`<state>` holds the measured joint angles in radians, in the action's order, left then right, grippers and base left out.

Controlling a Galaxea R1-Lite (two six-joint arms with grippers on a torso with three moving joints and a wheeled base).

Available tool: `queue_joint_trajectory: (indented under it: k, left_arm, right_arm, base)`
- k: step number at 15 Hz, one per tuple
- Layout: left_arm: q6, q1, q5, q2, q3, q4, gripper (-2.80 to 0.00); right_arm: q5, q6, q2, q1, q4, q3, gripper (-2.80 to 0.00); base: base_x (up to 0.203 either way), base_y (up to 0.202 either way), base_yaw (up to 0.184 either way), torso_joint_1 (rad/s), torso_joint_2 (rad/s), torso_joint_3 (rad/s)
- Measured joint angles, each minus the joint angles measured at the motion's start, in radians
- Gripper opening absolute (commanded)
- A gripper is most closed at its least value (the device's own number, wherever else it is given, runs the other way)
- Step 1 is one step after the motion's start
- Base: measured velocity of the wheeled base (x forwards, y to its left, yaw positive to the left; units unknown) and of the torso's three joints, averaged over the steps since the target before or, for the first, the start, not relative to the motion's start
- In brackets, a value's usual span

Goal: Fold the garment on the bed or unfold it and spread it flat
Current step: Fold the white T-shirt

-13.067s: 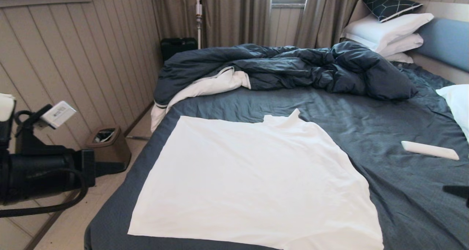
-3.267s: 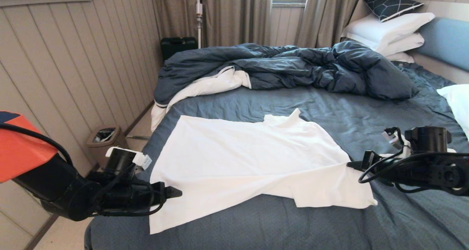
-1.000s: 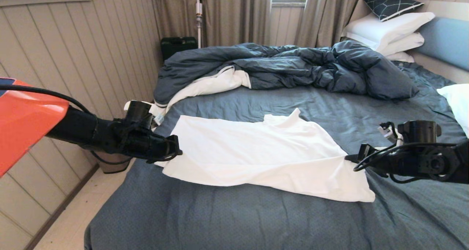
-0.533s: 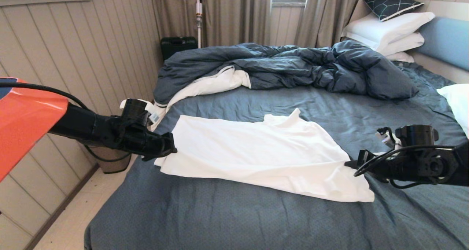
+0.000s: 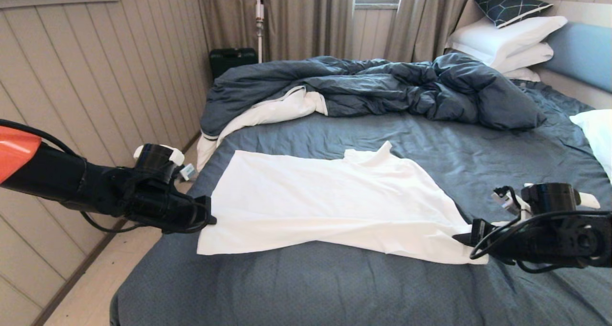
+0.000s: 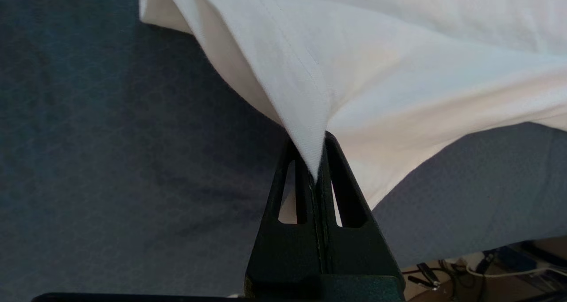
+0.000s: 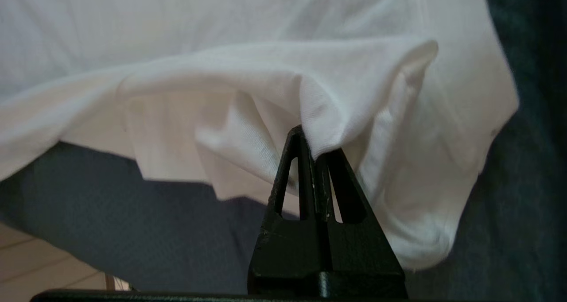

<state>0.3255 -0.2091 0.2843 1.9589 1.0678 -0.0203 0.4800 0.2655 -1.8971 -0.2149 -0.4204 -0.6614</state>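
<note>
The white garment lies folded over on the dark slate-blue sheet of the bed, its small neck piece toward the duvet. My left gripper is shut on the garment's near left edge; the left wrist view shows white cloth pinched between the black fingertips. My right gripper is shut on the near right edge, with bunched cloth caught in its tips. Both hold the cloth just above the sheet.
A rumpled dark blue duvet with white lining fills the far side. White pillows stack at the far right against the blue headboard. Another pillow sits at the right edge. A bin stands by the panelled wall.
Both grippers have drawn the held edge back toward me and lower over the last second, so the garment covers more of the sheet. Much earlier it lay fully spread.
</note>
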Motion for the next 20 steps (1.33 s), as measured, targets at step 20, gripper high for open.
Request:
queue_joint_trajectory:
  k: [20]
  left_arm:
    - [-0.141, -0.004, 0.005, -0.1, -0.027, -0.236, -2.8]
  right_arm:
    - [-0.001, -0.203, 0.309, -0.108, 0.262, 0.218, -2.8]
  base:
    - [0.0, 0.0, 0.0, 0.0, 0.0, 0.0]
